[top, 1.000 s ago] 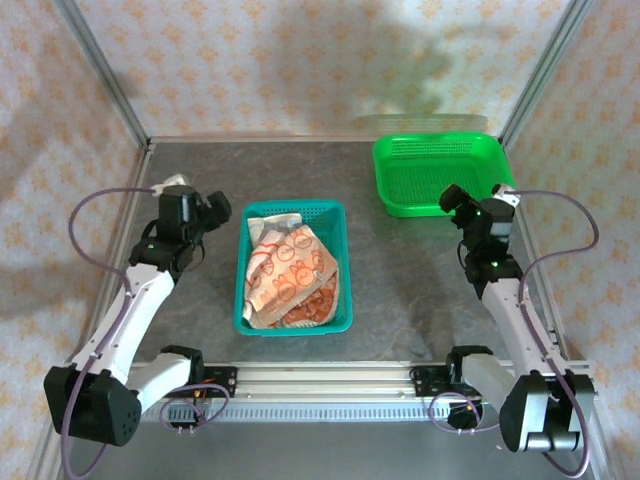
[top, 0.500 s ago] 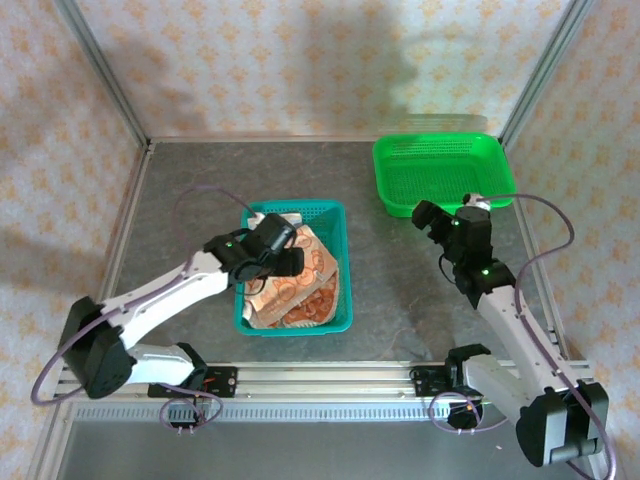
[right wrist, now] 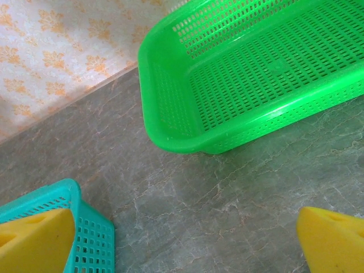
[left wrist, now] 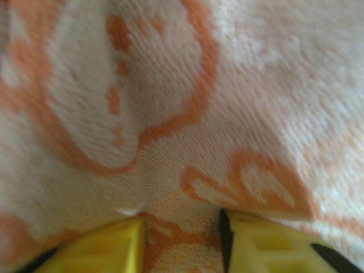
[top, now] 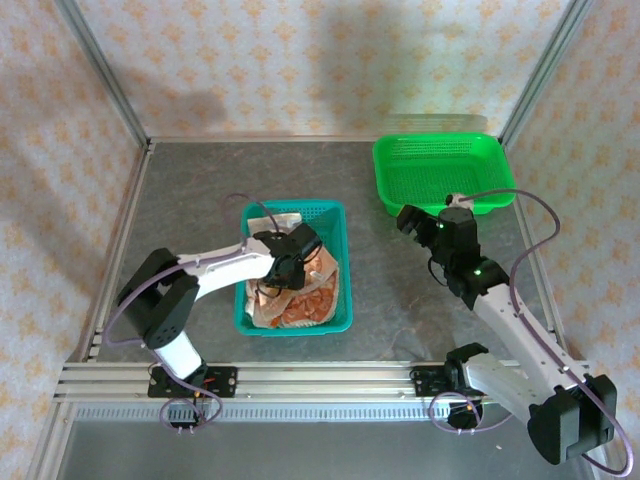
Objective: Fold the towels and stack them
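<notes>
Top external view: a grey, marble-patterned bench (top: 195,190) carries two baskets. A teal rectangular plastic mesh basket (top: 343,262) sits just left of the frame's centre. It holds the crumpled orange-and-cream printed terry towels (top: 300,298), heaped inside it and touching its walls. A bright green shallow plastic mesh basket (top: 440,175) sits at upper right, well apart from the teal one.

The left pincer (top: 303,254) is lowered into the teal basket, onto the upper part of the heap. The right pincer (top: 407,219) hangs above bare bench between the two baskets, just below the green one's lower left corner.

Left wrist view: the towels (left wrist: 170,102) lie close against the lens. The left pincer (left wrist: 183,230) has its yellow jaws drawn narrow at the bottom edge, with a puckered ridge of cloth pinched between them.

Right wrist view: the right pincer (right wrist: 182,244) is spread wide and holds nothing, its yellow fingers (right wrist: 34,239) at the two lower corners. The green basket (right wrist: 170,114) is at upper right, the teal basket's corner (right wrist: 91,236) at lower left, and bench (right wrist: 199,205) between.
</notes>
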Robot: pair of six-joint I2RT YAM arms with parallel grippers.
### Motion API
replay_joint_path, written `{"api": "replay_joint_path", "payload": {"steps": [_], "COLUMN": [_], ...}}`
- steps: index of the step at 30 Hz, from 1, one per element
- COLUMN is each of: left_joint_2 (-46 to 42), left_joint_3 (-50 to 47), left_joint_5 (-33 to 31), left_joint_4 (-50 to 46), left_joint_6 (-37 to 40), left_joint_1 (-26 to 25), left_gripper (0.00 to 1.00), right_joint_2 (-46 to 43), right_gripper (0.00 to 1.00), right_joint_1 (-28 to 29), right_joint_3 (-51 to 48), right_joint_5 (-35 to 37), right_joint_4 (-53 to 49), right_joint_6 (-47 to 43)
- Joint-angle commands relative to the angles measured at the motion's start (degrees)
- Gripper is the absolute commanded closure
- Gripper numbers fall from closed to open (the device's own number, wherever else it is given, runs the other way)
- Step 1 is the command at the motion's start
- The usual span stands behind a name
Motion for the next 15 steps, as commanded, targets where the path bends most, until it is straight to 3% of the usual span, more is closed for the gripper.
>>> {"api": "replay_joint_path", "payload": {"steps": [1,8,15], "left_joint_2": [3.08,6.9,12.38], "left_joint_3": [1.94,6.26,17.59], "left_joint_5": [-1.72,-3.77,-9.5], "left_joint_4": [0.42,-2.9,-7.2], "left_joint_6": [0.59,10.57,21.54], "left_joint_1": [4.87,16.07,26.51], "left_gripper": [0.71,0.72,0.71], "right_joint_2": [-0.28,-0.37,0.8], "right_gripper": [0.01,0.01,0.01], "right_joint_1": [0.6,0.73,0.87], "right_joint_3": [2.25,2.86,3.3], "right_joint_5": [2.11,2.68,2.26], "right_joint_4": [-1.57,-2.34,-1.68], "right_joint_6": [0.64,0.97,1.95]}}
